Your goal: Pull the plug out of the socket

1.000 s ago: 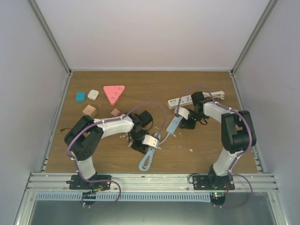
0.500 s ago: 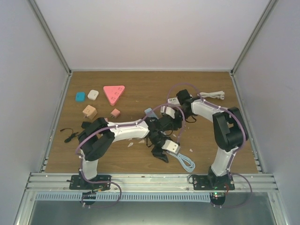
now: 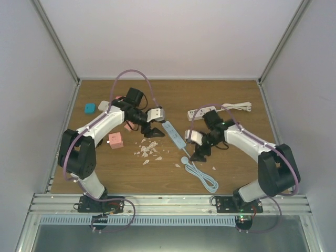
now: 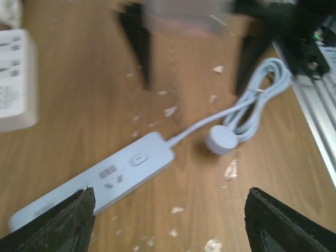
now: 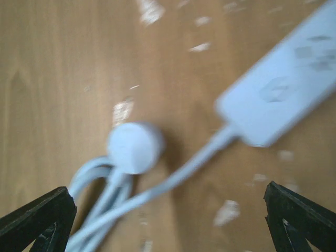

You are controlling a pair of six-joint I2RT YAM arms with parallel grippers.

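A light-blue power strip [image 3: 173, 134] lies flat mid-table, and its sockets that show are empty [image 4: 100, 184] [image 5: 283, 100]. Its round plug [image 3: 185, 160] [image 4: 223, 140] [image 5: 135, 147] rests on the wood beside it, at the end of the coiled cable [image 3: 206, 179]. My left gripper [image 3: 153, 131] [image 4: 173, 226] hovers open just left of the strip, holding nothing. On the strip's right my right gripper [image 3: 199, 152] [image 5: 168, 220] is open over the plug and cable, also holding nothing.
A white power strip [image 3: 202, 112] with its cable [image 3: 236, 107] lies at the back right. A pink cube [image 3: 115, 140], a blue block [image 3: 90, 108] and a small pink block [image 3: 127, 127] sit at the left. White scraps [image 3: 147, 151] litter the middle.
Both grippers have opened wide. The left arm swung towards the back, the right arm drew nearer. The blue strip and plug now lie free on the table.
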